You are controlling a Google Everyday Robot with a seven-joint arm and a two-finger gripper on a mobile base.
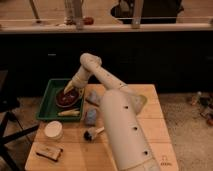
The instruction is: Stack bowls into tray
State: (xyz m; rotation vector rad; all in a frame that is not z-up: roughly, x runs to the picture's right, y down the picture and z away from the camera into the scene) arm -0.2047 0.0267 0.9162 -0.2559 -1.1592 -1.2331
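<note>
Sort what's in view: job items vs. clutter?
Job: bowl in the green tray; gripper over the bowl's rim.
Clutter: pale piece in tray, white cup, blue-grey block, brush, brown box.

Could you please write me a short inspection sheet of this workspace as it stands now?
Surface: wooden table, partly hidden by the arm.
Job's things: dark reddish-brown bowl sits inside the green tray at the table's left rear.
Clutter: pale stick-like item in the tray; white round container; blue-grey flat piece; small brush-like tool; small box near the front left corner.
Grippers: gripper at the bowl's rim, over the tray.
Cables: nothing seen.
Surroundings: dark counter wall behind; floor to the right.
</note>
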